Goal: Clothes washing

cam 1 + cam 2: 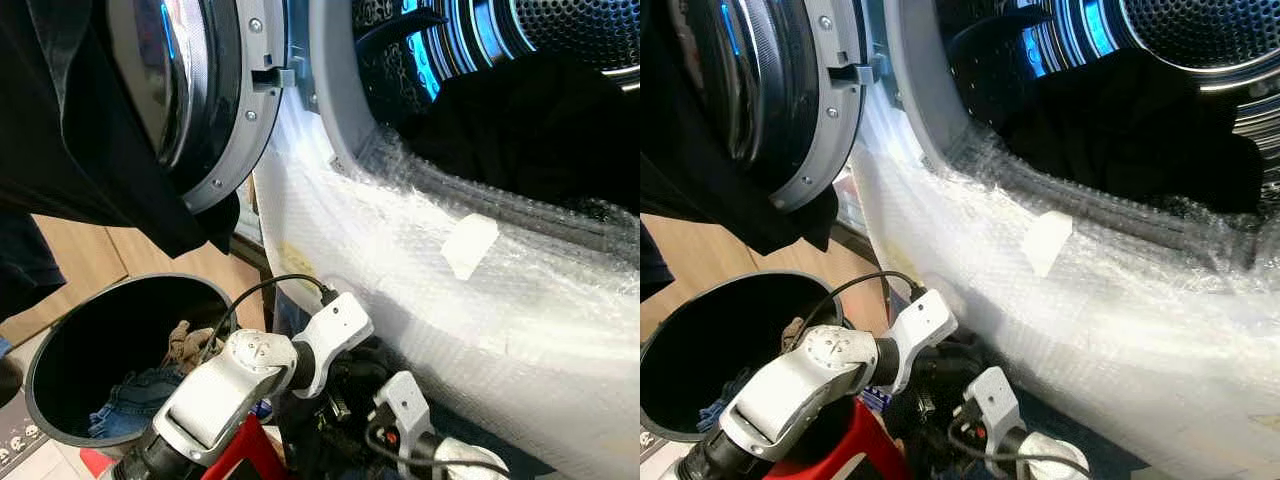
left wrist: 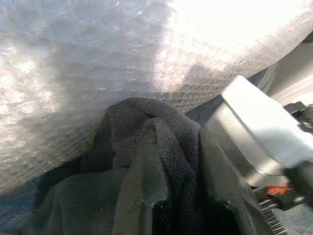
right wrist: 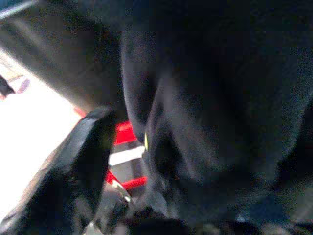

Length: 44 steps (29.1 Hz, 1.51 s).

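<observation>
Two silver arms reach low in front of a front-loading washing machine [image 1: 520, 330] whose white front is wrapped in clear bubble wrap. Its round door [image 1: 200, 100], grey-rimmed with a dark glass bowl, stands swung open at the machine's left edge, and a black cloth [image 1: 80, 150] hangs draped over that door, trailing down past its lower rim. Behind the grey door seal, the perforated steel drum [image 1: 1200, 30] shows blue reflections, and a dark heap of black laundry [image 1: 540, 130] lies inside it, against the lower lip of the opening. A small white tape patch [image 1: 468, 246] sticks to the bubble wrap just below the seal.

On the floor at the machine's lower left corner stands a round dark-grey laundry bin [image 1: 60, 340]. Blue denim [image 1: 135, 400] and a beige crumpled piece [image 1: 185, 345] lie at its bottom.

In the left wrist view the left gripper [image 2: 161, 196] sits close under the bubble-wrapped front, its black fingers pinching a black mesh-knit garment [image 2: 171, 142] that bunches over and between them. In the right wrist view the right gripper [image 3: 122, 196] is buried in blurred dark fabric [image 3: 210, 107]; one black finger [image 3: 78, 161] can be made out beside it, but whether those jaws are spread or pressed together I cannot tell. Red frame parts [image 3: 124, 132] show beyond that finger.
</observation>
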{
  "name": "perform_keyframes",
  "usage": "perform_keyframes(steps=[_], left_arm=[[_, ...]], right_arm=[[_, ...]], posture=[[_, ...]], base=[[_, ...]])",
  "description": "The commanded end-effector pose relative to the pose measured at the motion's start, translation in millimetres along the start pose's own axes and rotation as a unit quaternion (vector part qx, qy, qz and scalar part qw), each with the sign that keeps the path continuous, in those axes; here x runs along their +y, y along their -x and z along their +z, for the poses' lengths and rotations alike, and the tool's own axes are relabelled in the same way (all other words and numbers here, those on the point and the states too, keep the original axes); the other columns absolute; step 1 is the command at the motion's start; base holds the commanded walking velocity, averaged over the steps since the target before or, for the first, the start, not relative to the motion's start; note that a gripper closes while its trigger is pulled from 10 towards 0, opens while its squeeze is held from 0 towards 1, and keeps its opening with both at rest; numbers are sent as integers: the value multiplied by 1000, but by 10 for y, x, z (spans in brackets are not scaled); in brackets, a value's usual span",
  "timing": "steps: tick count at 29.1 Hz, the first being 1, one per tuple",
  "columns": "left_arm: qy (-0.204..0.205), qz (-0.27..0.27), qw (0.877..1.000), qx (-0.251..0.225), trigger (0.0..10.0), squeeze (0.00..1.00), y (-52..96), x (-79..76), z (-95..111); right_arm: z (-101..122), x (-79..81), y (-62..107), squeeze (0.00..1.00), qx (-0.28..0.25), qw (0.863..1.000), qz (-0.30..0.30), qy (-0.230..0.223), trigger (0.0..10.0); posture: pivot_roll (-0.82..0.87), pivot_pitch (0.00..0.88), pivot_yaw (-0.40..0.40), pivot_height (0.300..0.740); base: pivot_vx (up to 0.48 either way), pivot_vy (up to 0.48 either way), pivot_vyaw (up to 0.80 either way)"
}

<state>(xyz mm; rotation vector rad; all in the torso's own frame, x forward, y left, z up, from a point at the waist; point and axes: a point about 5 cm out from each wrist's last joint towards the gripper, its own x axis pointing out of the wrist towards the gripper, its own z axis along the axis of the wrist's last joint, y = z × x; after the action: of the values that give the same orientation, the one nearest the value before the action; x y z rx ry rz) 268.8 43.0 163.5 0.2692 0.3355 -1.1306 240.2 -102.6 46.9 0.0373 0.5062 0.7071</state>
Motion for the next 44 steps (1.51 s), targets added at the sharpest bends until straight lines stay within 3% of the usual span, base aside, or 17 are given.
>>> perform_keyframes(steps=[1,16,17,28,44], left_arm=[[-20,-15,999,-33,0,0,-5,-50,171],[-20,-14,999,-31,0,0,-13,-49,158],[-26,-8,999,-28,0,0,-5,2,160],[-36,0,999,-29,0,0,-17,86,221],[-39,0,999,-29,0,0,-24,121,232]], right_arm=[[-58,-68,-4,0,17,999,-30,-17,10000],[-86,-75,-40,0,25,998,-41,-28,10000],[-65,-143,-75,0,23,997,-66,-16,0],[29,-221,-122,0,2,996,-82,-21,0],[-32,-243,-101,0,2,995,-95,-16,0]], posture=[[55,34,-30,740],[55,26,-24,740],[54,22,-18,740],[51,5,-14,740],[48,10,-7,740]], base=[[0,0,0],[0,0,0],[0,0,0],[0,0,0],[0,0,0]])
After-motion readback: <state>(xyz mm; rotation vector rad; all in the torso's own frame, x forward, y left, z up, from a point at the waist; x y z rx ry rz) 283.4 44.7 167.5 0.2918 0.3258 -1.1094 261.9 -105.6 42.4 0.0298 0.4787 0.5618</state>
